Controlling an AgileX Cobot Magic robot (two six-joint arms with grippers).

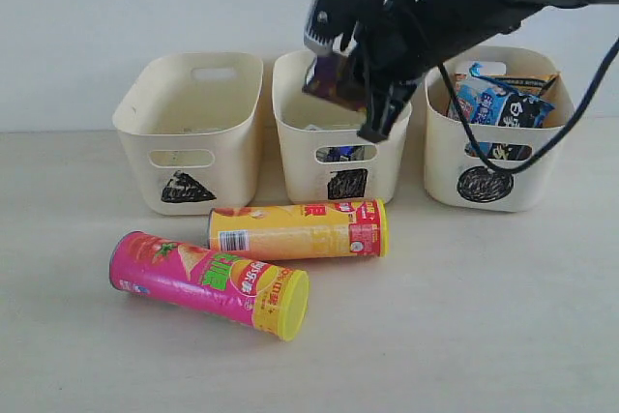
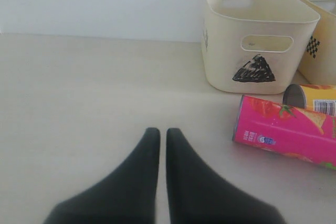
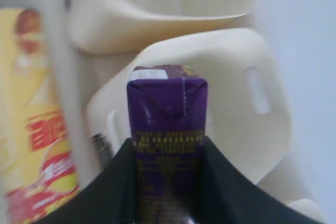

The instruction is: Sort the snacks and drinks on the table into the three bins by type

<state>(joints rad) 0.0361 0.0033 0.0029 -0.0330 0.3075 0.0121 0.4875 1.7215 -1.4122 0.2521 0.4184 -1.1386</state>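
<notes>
My right gripper [image 1: 350, 84] is shut on the dark purple drink carton [image 1: 333, 80] and holds it tilted just above the middle bin [image 1: 295, 142], the one marked with a square. In the right wrist view the carton [image 3: 167, 103] sits between the black fingers, with a cream bin [image 3: 236, 77] behind it. The yellow chip tube [image 1: 298, 229] and the pink chip tube [image 1: 208, 282] lie on the table [image 1: 503, 316] in front of the bins. Blue and orange packets [image 1: 503, 103] stand in the circle bin [image 1: 527, 166]. My left gripper [image 2: 163, 132] is shut with nothing in it, low over the table, left of the pink tube [image 2: 286, 135].
The triangle bin [image 1: 145, 123] stands at the left of the row. Something dark blue shows through the slot of the middle bin [image 1: 340, 153]. A black cable [image 1: 542, 147] hangs from the right arm across the circle bin. A white wall rises behind the bins.
</notes>
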